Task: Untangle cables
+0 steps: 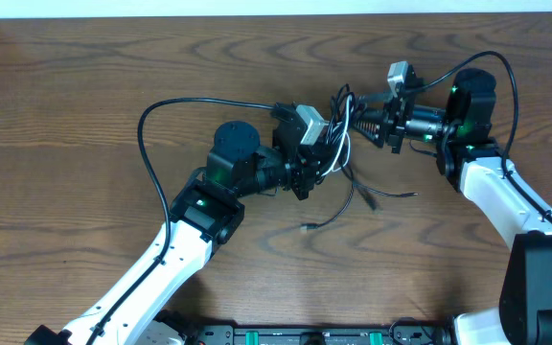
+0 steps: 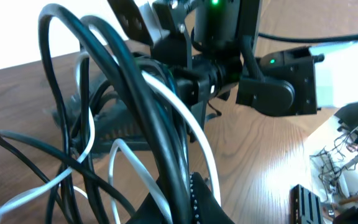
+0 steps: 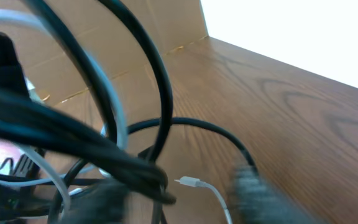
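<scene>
Cables [image 1: 345,144]: hanging tangled between the grippers over the worktop's [image 1: 84,96] middle; none separated yet.
Left gripper [image 1: 326,158]: pinching the cables.
Right gripper [image 1: 360,123]: cannot tell.

Wood-grain table [image 1: 75,105], cardboard panel [image 3: 135,37]

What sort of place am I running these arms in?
Probably a robotics lab bench: a wood-grain table, cardboard panels at its edge, and loose electronics wiring off one side, besides the cables.
</scene>
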`<state>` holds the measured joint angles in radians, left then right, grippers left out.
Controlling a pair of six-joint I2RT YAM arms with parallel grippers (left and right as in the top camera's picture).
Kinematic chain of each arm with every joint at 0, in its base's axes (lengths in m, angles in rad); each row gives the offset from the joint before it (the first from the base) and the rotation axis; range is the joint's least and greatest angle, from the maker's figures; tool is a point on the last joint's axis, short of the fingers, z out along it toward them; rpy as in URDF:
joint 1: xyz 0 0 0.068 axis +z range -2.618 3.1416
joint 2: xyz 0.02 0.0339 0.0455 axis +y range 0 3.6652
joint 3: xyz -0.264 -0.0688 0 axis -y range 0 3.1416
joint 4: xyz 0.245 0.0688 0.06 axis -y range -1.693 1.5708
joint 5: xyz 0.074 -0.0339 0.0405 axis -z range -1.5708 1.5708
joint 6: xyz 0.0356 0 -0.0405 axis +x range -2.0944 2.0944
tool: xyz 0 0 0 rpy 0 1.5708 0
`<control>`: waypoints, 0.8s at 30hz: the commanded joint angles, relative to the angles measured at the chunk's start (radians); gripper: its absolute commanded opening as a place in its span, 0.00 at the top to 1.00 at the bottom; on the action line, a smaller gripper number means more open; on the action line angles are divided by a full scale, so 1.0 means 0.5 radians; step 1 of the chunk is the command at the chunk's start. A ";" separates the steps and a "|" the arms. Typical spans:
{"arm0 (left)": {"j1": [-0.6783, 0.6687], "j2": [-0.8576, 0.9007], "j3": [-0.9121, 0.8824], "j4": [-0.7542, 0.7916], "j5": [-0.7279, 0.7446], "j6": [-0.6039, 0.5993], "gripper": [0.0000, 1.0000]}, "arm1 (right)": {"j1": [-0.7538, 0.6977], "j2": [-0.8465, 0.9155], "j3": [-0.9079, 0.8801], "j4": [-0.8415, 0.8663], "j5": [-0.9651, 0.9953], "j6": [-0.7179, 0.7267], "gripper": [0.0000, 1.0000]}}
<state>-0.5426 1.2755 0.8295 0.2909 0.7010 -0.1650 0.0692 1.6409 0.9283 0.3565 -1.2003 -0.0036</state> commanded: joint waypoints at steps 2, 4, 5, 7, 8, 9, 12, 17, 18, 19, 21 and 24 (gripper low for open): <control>-0.008 -0.003 0.011 -0.047 -0.115 0.074 0.92 | -0.007 -0.017 0.009 0.014 -0.274 0.013 0.03; -0.008 -0.003 0.011 -0.049 -0.124 0.075 0.92 | -0.006 -0.017 0.009 0.031 -0.315 0.013 0.01; -0.008 -0.003 0.011 -0.049 -0.124 0.075 0.92 | -0.006 -0.017 0.009 0.037 -0.315 0.013 0.01; -0.008 -0.003 0.011 -0.050 -0.124 0.075 0.92 | -0.006 -0.017 0.009 0.053 -0.314 0.013 0.01; -0.008 -0.003 0.011 -0.050 -0.123 0.074 0.92 | -0.006 -0.017 0.009 0.056 -0.314 0.013 0.01; -0.008 -0.004 0.011 -0.048 -0.122 0.073 0.92 | -0.006 -0.017 0.009 0.065 -0.314 0.014 0.01; -0.008 -0.004 0.011 -0.048 -0.018 0.073 0.92 | -0.006 -0.017 0.009 0.134 -0.313 0.014 0.01; -0.009 -0.004 0.011 -0.040 0.182 0.073 0.92 | 0.000 -0.017 0.009 0.256 -0.302 0.014 0.01; -0.010 -0.004 0.011 -0.039 0.204 0.073 0.92 | 0.006 -0.017 0.009 0.259 -0.278 0.014 0.01; -0.016 -0.004 0.011 -0.033 0.248 0.073 0.92 | 0.017 -0.017 0.009 0.259 -0.241 0.014 0.01; -0.034 -0.004 0.011 -0.032 0.259 0.073 0.92 | 0.034 -0.017 0.009 0.261 -0.214 0.014 0.01; -0.059 -0.004 0.011 -0.032 0.257 0.075 0.92 | 0.052 -0.017 0.009 0.276 -0.216 0.014 0.16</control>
<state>-0.5541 1.2758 0.8295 0.2653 0.7837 -0.1490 0.0814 1.6409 0.9283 0.4870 -1.3212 0.0002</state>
